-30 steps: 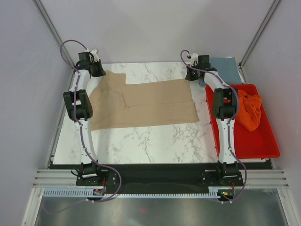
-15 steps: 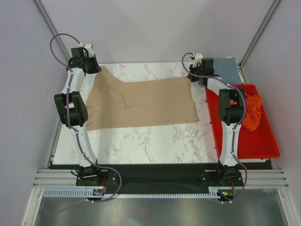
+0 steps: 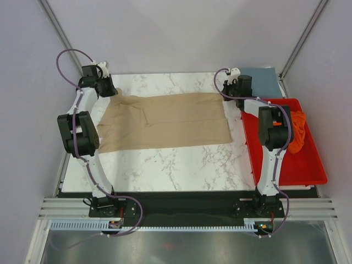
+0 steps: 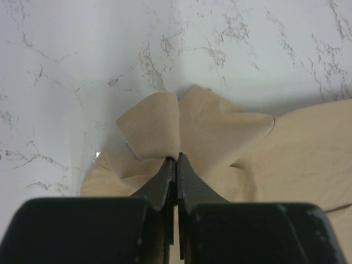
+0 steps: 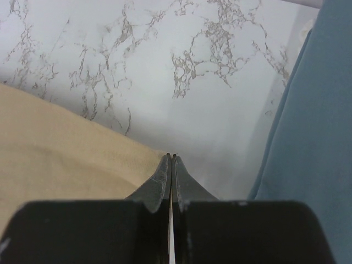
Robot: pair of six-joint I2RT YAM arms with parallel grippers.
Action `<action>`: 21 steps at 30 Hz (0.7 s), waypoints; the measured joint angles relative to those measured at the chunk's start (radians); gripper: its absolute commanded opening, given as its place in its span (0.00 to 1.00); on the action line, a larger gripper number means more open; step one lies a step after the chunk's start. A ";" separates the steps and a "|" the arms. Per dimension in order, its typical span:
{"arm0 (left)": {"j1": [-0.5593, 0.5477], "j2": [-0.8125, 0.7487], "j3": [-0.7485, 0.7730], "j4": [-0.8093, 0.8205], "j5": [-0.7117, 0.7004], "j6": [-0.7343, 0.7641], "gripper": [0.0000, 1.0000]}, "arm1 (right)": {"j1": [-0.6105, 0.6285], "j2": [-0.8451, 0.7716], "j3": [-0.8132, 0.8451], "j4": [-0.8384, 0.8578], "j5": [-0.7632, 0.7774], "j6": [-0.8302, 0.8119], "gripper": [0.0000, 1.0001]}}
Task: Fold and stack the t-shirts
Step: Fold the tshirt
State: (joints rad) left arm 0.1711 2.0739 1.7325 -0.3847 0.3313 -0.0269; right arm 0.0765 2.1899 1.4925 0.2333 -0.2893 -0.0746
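A tan t-shirt [image 3: 170, 121] lies spread across the marble table, its far edge pulled between both grippers. My left gripper [image 3: 113, 92] is shut on the shirt's far left corner; in the left wrist view the cloth [image 4: 220, 126] bunches up just ahead of the closed tips [image 4: 176, 159]. My right gripper [image 3: 226, 94] is shut on the far right corner, where the tan edge [image 5: 55, 148] runs into the closed tips [image 5: 172, 156]. A slate blue-grey t-shirt [image 3: 267, 81] [image 5: 313, 137] lies flat at the back right. An orange t-shirt [image 3: 297, 129] sits crumpled in the tray.
A red plastic tray [image 3: 300, 170] stands along the table's right side, partly beneath the right arm. Grey walls with metal corner posts close in the back and sides. Bare marble [image 3: 165, 165] shows in front of the tan shirt.
The left gripper has drawn the shirt's far left corner outward to the left and the right gripper has shifted slightly right, so the raised sleeve part now lies flatter and the far edge straighter.
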 measured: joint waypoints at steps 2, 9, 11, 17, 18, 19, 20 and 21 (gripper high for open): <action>0.000 -0.037 -0.047 0.009 -0.010 0.003 0.02 | 0.000 -0.023 -0.042 0.013 0.009 0.001 0.00; 0.002 -0.151 -0.174 0.048 -0.039 0.003 0.02 | 0.000 -0.113 -0.148 0.045 0.041 0.009 0.00; 0.002 -0.179 -0.208 0.053 -0.045 0.003 0.02 | 0.000 -0.137 -0.178 0.061 0.045 0.019 0.00; 0.003 -0.250 -0.320 0.068 -0.077 0.002 0.02 | 0.000 -0.196 -0.268 0.091 0.068 0.046 0.00; 0.005 -0.261 -0.339 0.068 -0.082 0.002 0.02 | 0.000 -0.203 -0.284 0.097 0.071 0.051 0.00; 0.005 -0.268 -0.354 0.068 -0.087 0.002 0.02 | 0.000 -0.211 -0.300 0.100 0.076 0.054 0.00; 0.006 -0.273 -0.369 0.069 -0.090 0.002 0.02 | 0.000 -0.219 -0.316 0.103 0.079 0.056 0.00; 0.007 -0.274 -0.377 0.069 -0.092 0.001 0.02 | 0.000 -0.225 -0.330 0.102 0.082 0.060 0.00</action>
State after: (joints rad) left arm 0.1780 1.7996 1.3560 -0.3153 0.2398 -0.0257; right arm 0.0765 1.9644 1.1629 0.3355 -0.2073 -0.0147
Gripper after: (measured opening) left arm 0.033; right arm 0.007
